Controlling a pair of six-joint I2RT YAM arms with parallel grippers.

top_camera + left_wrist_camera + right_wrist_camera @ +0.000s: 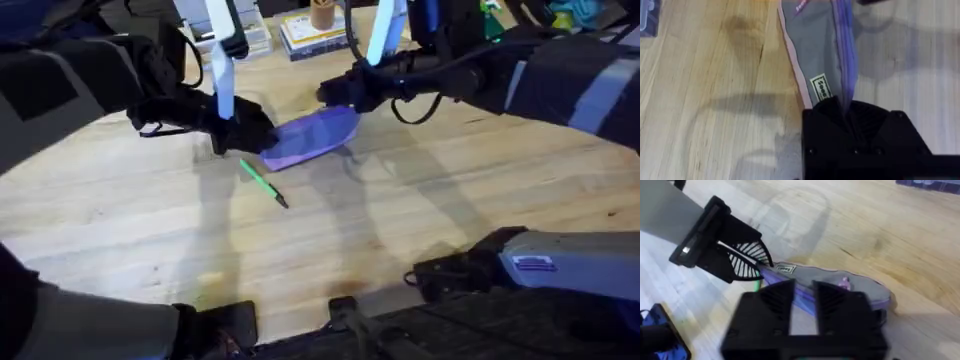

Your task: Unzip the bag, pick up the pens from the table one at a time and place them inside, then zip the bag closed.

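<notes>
1. Right up against the overhead camera you get two other arms, dark and blurry along the bottom edge, with the table (150, 250) spreading out past them: light wood planks, lots of grain.
2. Further back, around the middle of the table, sits the bag (315, 137). It's a small lilac fabric pouch, lying at a slant.
3. Left gripper (250, 135) has reached in from the left side and is at the bag's near-left end. From the left wrist view its black fingers (840, 117) are pinched down on that end of the bag (820, 55), right beside a little sewn label. So that one's clamped on fabric, narrow gap.
4. Right gripper (335, 93) comes in from the right and sits at the bag's far-right end. In the right wrist view its two black fingers (775, 302) hang over the purple pouch (860, 292), with a narrow slot between them. It's not actually gripping anything, just hovering close.
5. That same right wrist view also catches the left gripper (752, 267) across the bag, at the opposite end.
6. Green pen (263, 184) is lying flat on the table just in front of the bag, close to the left gripper, dark tip pointing toward the camera side. Nothing is touching it.
7. Way at the back edge there's a stack of books (312, 38) with a small cup-like holder (322, 14) on top, well apart from the bag.
</notes>
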